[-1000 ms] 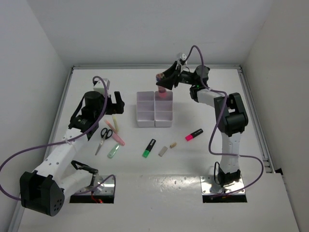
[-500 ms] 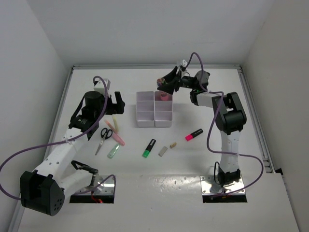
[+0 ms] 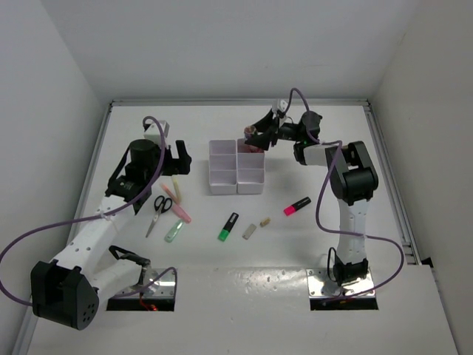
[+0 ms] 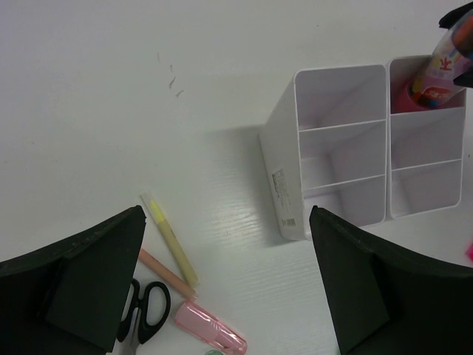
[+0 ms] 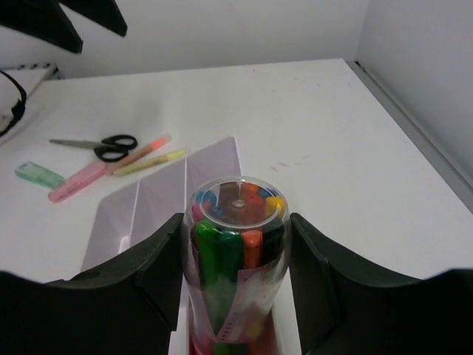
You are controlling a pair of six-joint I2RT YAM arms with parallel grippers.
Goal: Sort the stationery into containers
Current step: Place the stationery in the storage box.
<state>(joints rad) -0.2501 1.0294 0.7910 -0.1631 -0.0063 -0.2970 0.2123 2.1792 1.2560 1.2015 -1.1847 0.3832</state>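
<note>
My right gripper [image 3: 255,136] is shut on a clear tube of coloured markers [image 5: 235,251], whose lower end stands in the back right compartment of the white organiser [image 3: 222,176]. The tube also shows in the left wrist view [image 4: 437,70]. My left gripper [image 3: 177,157] is open and empty, above the table left of the organiser [image 4: 284,185]. Under it lie a cream pen [image 4: 171,240], a peach pen [image 4: 164,271], black-handled scissors [image 4: 145,310] and a pink pen [image 4: 209,336].
A green highlighter [image 3: 228,226], a grey eraser [image 3: 249,231], a beige eraser [image 3: 265,222] and a pink highlighter [image 3: 297,205] lie in front of the organiser. A pale green pen [image 3: 173,232] lies by the scissors [image 3: 159,207]. White walls enclose the table.
My right gripper has come down and a little right over the back right compartment with the tube. The left arm has not moved.
</note>
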